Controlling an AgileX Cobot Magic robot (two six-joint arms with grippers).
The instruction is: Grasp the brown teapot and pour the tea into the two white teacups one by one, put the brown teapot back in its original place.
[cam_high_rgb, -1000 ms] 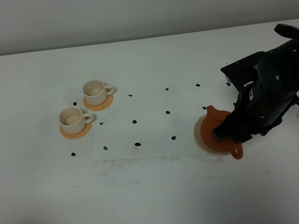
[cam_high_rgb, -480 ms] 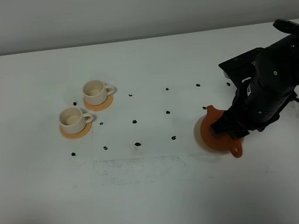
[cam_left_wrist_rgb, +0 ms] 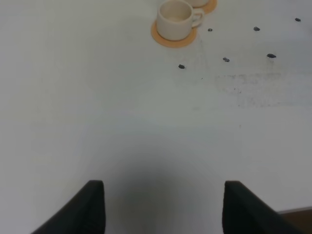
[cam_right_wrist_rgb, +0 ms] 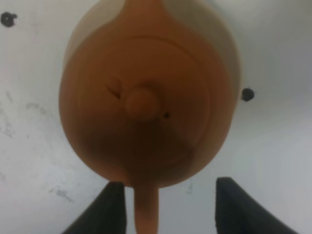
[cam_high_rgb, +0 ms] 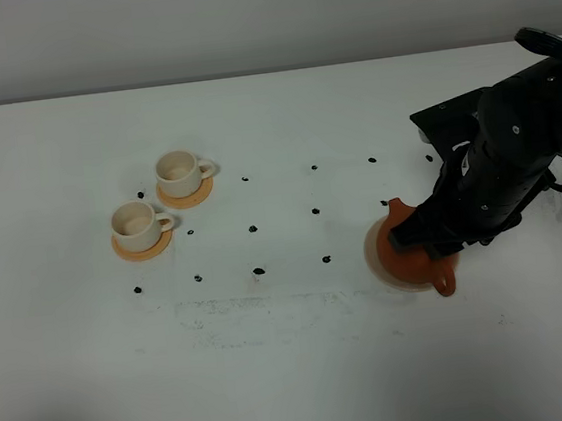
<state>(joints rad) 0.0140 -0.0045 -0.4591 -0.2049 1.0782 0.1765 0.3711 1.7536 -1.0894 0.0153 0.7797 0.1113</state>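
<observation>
The brown teapot (cam_high_rgb: pixel 410 257) stands on its pale round disc (cam_high_rgb: pixel 370 251) at the right of the table. My right gripper (cam_high_rgb: pixel 424 252) hangs right above it, open, with its jaws on either side of the loop handle (cam_right_wrist_rgb: pixel 146 209) and not pressing on it. The right wrist view shows the lid knob (cam_right_wrist_rgb: pixel 142 103) and the disc's rim (cam_right_wrist_rgb: pixel 225 41) around the pot. The two white teacups (cam_high_rgb: pixel 178 169) (cam_high_rgb: pixel 133 222) sit on orange coasters at the left; their insides look pale and no tea shows. My left gripper (cam_left_wrist_rgb: pixel 165 209) is open and empty above bare table, with the nearer cup (cam_left_wrist_rgb: pixel 174 18) far ahead.
Rows of small black dots (cam_high_rgb: pixel 254 227) mark the white table between the cups and the teapot. A scuffed grey streak (cam_high_rgb: pixel 271 307) runs across the middle. The right arm's black wrist reaches in from the right over the teapot. The table's back edge meets a grey wall.
My right arm has shifted a little towards the back and left over the teapot. The teapot, the cups and the left gripper have not moved.
</observation>
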